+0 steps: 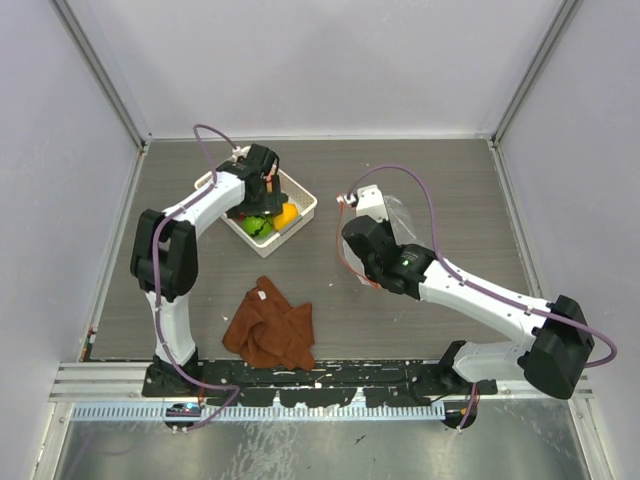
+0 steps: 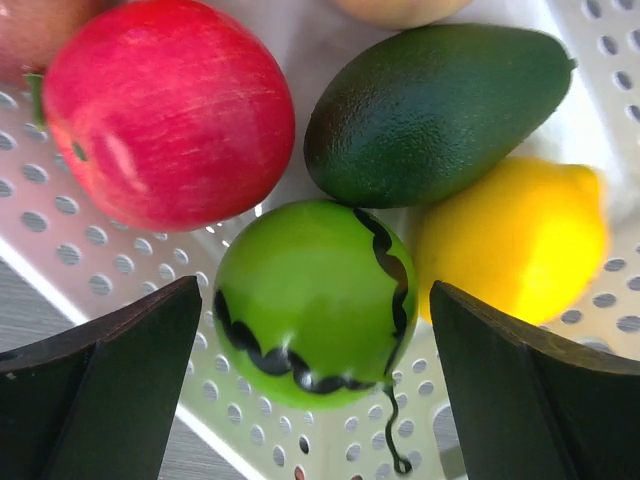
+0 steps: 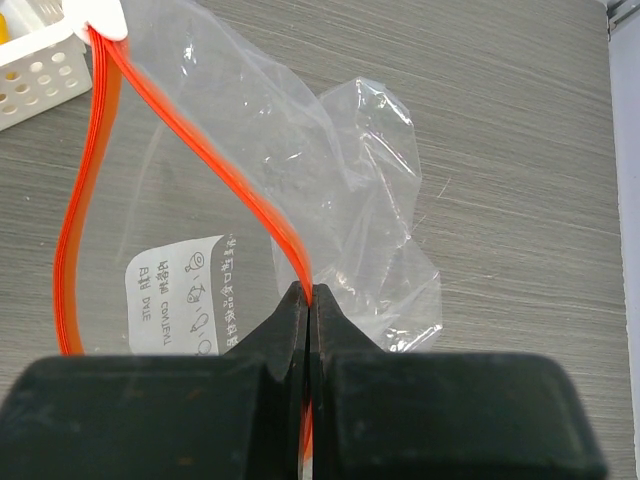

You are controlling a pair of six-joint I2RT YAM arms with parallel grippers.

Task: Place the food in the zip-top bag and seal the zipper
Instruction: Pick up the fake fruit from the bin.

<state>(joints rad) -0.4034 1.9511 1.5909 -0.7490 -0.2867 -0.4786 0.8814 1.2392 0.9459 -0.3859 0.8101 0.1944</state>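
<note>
My left gripper is open over the white basket, its fingers either side of a bright green fruit without touching it. Around it lie a red fruit, a dark green fruit and a yellow fruit. In the top view the left gripper hides most of the fruit; green and orange-yellow ones show. My right gripper is shut on the orange-red zipper of the clear zip-top bag, whose mouth gapes open. The bag lies right of the basket.
A crumpled brown cloth lies on the table to the right of the left arm. The basket's corner shows at the top left of the right wrist view. Pale walls enclose the grey table on three sides.
</note>
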